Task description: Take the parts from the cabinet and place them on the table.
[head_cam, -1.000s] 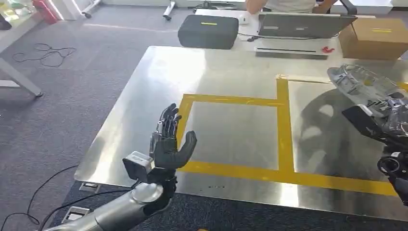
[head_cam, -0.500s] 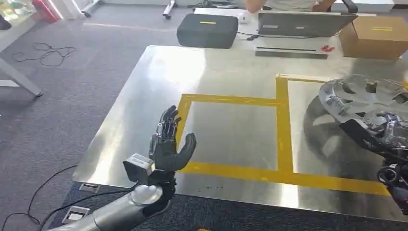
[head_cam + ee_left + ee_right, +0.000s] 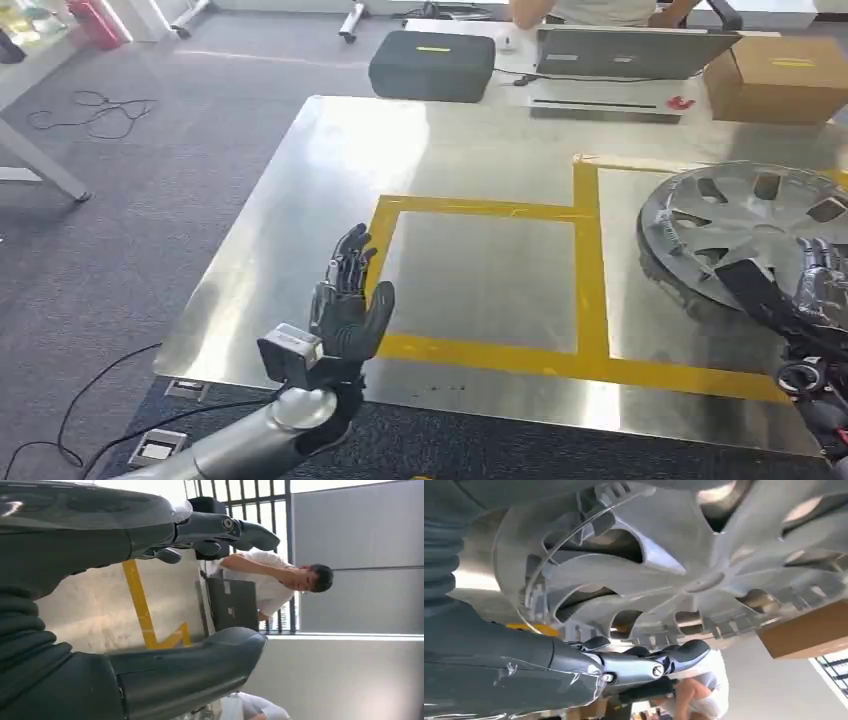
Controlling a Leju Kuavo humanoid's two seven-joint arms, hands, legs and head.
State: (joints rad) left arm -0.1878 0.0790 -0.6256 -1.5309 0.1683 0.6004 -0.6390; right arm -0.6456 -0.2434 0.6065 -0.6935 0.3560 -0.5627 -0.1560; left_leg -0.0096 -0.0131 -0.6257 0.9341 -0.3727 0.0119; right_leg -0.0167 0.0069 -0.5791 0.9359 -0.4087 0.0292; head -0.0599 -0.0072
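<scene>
Wheel cover (image 3: 745, 225) sits at the table's (image 3: 480, 150) right edge, inside the right-hand yellow tape (image 3: 590, 270) box, inner side up, slightly tilted. Right hand (image 3: 800, 290) is open over its near right part, fingers (image 3: 659, 667) above it, not gripping the rim. Left hand (image 3: 345, 295) raised over the near-left edge, holds nothing, fingers straight and close together, thumb out. Past the far edge: black case (image 3: 432, 65), laptop (image 3: 630, 50), cardboard box (image 3: 780, 75), person (image 3: 272, 577) seated.
</scene>
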